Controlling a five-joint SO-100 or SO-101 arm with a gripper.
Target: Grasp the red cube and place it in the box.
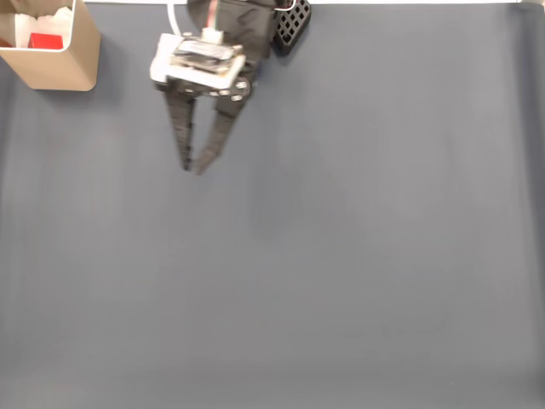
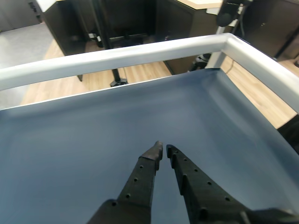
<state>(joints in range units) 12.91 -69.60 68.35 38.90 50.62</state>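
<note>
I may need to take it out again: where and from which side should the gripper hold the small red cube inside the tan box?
From above, through the open top of the tan cardboard box: its walls block the sides. Grip the small red cube on two opposite side faces. The gripper holds nothing.

No readable text or labels anywhere.

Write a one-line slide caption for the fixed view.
Small bright-red cube sits inside the tan cardboard box; the black pincer, nearly closed and empty, hangs over the grey table.
</note>
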